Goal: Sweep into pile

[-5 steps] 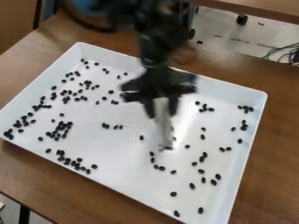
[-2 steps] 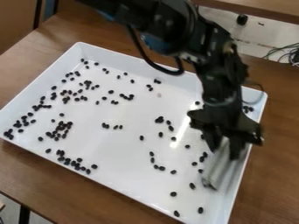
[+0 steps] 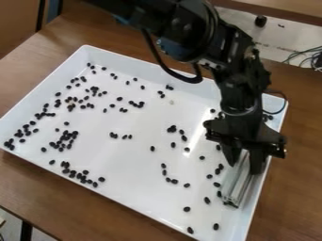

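Bar by the tray's right wall, most beans off its left flank.
In the camera view, the tool [image 3: 244,168] is closed on a metal bar [image 3: 236,186], low in the right part of the white tray [image 3: 141,174]. Its long axis slants roughly alongside that wall; dark beans [image 3: 172,128] scatter mainly to image-left, so a gathering stroke would likely need the bar's long side facing them.

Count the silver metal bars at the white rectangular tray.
1: the silver metal bar is gripped by the black two-finger gripper, slanting down to the left near the right side of the tray.
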`<state>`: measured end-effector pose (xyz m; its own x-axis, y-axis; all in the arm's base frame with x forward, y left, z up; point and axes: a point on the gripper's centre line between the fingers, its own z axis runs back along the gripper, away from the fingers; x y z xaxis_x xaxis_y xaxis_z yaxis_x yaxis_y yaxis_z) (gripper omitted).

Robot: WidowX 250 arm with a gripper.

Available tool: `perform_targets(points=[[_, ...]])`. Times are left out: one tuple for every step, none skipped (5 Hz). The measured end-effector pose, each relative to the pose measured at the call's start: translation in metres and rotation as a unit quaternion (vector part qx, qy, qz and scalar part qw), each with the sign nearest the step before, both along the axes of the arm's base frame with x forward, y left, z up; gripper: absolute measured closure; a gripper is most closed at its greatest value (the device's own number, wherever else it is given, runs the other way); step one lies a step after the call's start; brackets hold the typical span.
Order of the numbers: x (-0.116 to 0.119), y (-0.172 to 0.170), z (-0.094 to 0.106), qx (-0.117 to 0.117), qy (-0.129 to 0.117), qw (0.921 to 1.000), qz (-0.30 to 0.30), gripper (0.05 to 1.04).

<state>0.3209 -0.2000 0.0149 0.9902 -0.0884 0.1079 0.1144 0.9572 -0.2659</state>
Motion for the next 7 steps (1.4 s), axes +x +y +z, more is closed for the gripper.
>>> perform_targets(points=[[-0.005, 0.004, -0.007, -0.002, 0.005, 0.9999, 0.015, 0.731], [-0.004, 0.039, -0.013, 0.018, 0.008, 0.9986, 0.050, 0.731], [-0.017, 0.089, -0.015, 0.055, 0.018, 0.9954, 0.077, 0.732], [-0.030, 0.139, -0.015, 0.089, 0.029, 0.9901, 0.105, 0.732], [-0.039, 0.191, -0.015, 0.099, 0.038, 0.9864, 0.126, 0.732], [-0.042, 0.235, -0.017, 0.102, 0.026, 0.9831, 0.150, 0.732], [-0.043, 0.286, -0.019, 0.112, 0.035, 0.9825, 0.144, 0.732]])
